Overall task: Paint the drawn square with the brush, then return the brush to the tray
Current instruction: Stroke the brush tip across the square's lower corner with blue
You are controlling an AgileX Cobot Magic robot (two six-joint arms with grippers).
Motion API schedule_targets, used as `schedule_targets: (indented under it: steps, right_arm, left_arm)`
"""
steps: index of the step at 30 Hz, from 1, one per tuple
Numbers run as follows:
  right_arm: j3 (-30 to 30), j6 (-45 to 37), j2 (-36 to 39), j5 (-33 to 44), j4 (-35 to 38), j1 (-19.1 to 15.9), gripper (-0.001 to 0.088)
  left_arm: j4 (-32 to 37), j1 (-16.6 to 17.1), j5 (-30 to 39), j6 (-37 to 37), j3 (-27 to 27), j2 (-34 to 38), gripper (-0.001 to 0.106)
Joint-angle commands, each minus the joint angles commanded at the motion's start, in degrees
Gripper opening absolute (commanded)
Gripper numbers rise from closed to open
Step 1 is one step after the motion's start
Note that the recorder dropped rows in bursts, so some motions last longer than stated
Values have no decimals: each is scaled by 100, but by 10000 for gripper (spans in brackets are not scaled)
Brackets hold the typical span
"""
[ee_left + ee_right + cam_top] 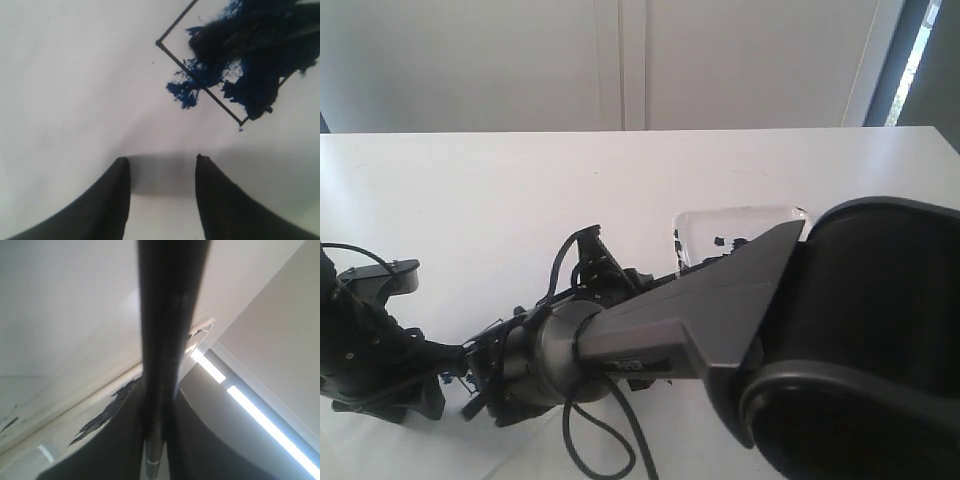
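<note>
Presently the right gripper (156, 390) clamps the brush (170, 300); the left gripper (161, 158) stands wide, empty, near the blue-smeared drawn square (235, 60); the tray (745, 210) holds dark flecks.

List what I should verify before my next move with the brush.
1. Right pincer grip on the brush: the handle is clamped between the fingers. Ok.
2. Drawn square filled: white gaps show among the blue paint, and part of the square is out of frame. Not ok.
3. Paint kept inside the outline: blue crosses the line on one side. Not ok.
4. Left pincer: open, empty and off the wet paint. Ok.
5. Way to the tray: mostly hidden behind the right arm. Cannot tell.
</note>
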Motion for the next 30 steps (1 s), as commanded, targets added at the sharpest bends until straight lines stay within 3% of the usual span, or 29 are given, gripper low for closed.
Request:
schedule_targets:
  steps: [10, 30]
  right_arm:
    - [-171, 0, 0, 0, 1, -286, 0]
    - [-242, -53, 479, 0, -3, 102, 0]
  left_arm:
    - [0, 0, -12, 0, 0, 0, 478]
    - [0, 0, -47, 22, 0, 0, 478]
